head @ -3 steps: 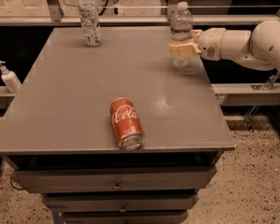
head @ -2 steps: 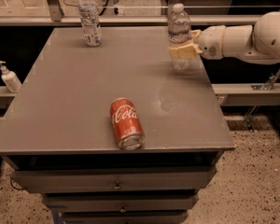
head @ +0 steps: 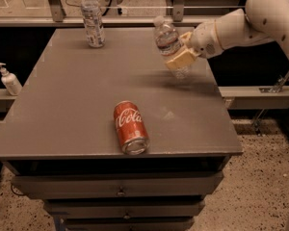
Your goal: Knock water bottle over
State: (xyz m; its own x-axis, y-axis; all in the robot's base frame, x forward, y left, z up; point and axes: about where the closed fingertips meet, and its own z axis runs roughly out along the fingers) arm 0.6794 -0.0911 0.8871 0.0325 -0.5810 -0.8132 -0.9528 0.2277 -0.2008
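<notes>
The water bottle [head: 167, 41] is clear ribbed plastic with a white cap and a narrow dark label band. It stands at the back right of the grey table [head: 62, 105] and tilts with its cap to the left. My gripper [head: 181, 57] comes in from the right on the white arm and holds the bottle's lower body. A red cola can [head: 130, 127] lies on its side near the table's front edge.
A second bottle [head: 92, 20] with a tall whitish-blue label stands upright at the back left of the table. A white pump dispenser [head: 9, 79] sits on a ledge to the left. Drawers are under the tabletop.
The water bottle stood upright before and now leans to the left. My gripper has moved left with it in its grip. The can and the other bottle have not moved.
</notes>
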